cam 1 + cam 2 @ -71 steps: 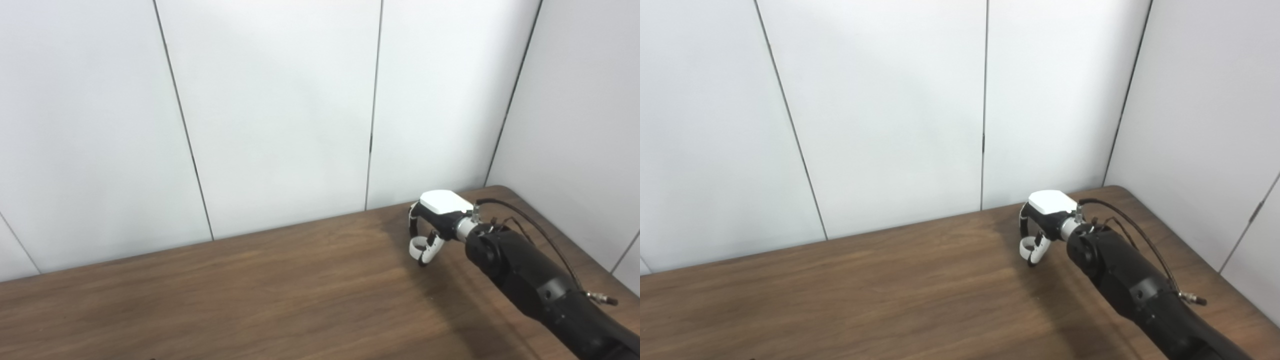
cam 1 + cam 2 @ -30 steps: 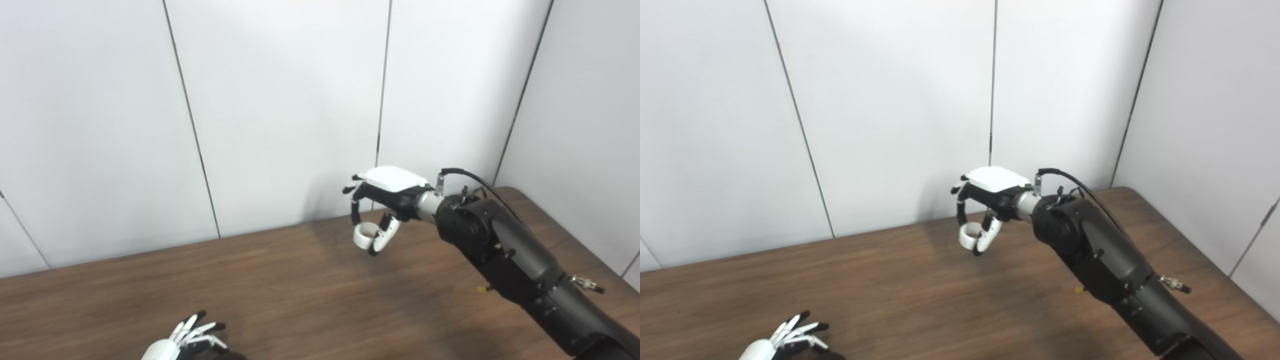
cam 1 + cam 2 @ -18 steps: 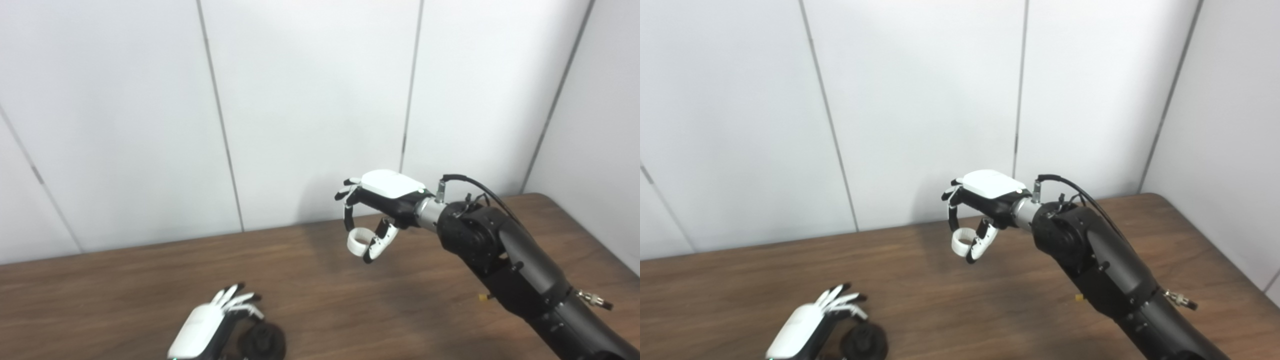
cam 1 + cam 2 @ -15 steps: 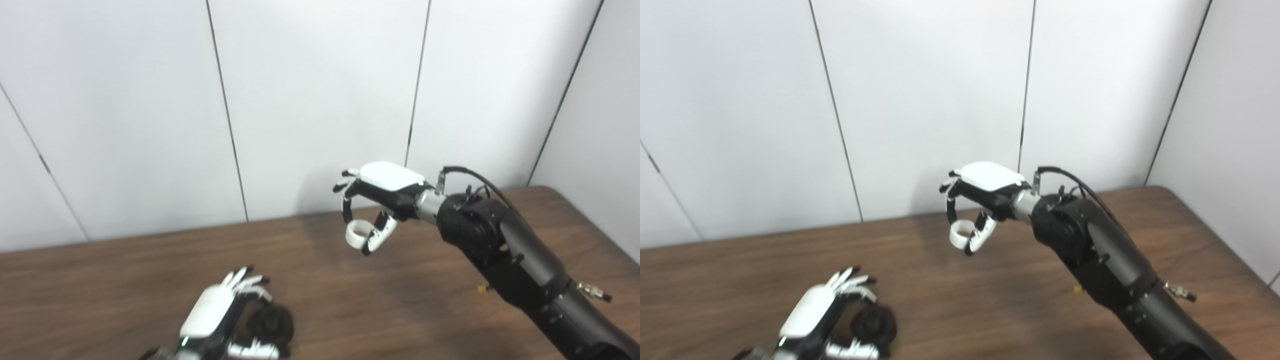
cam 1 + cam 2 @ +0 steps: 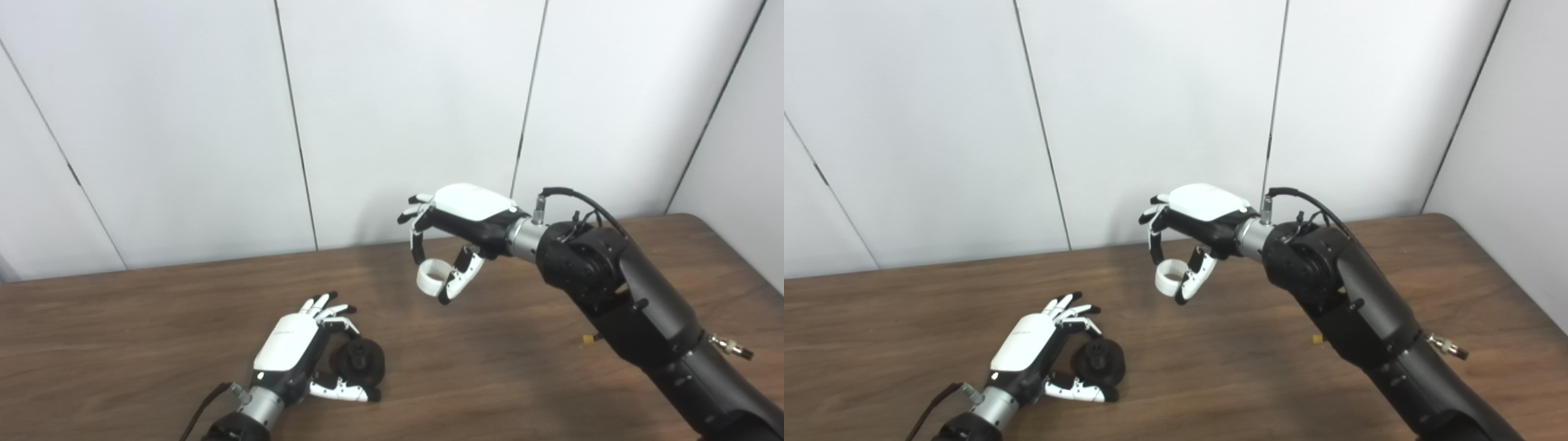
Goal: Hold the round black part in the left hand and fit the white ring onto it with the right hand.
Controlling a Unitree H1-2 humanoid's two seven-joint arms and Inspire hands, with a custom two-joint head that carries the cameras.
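Fingers (image 5: 419, 246) of right hand (image 5: 468, 217) pinch white ring (image 5: 432, 275) — aloft.

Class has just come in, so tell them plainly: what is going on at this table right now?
A two-armed robot is putting two parts together. Its right hand holds a white ring in the air above the wooden table. Its left hand is low at the table, fingers curled around a round black part. Whether that part is lifted off the table cannot be told. The ring is not yet on it; the two are well apart.
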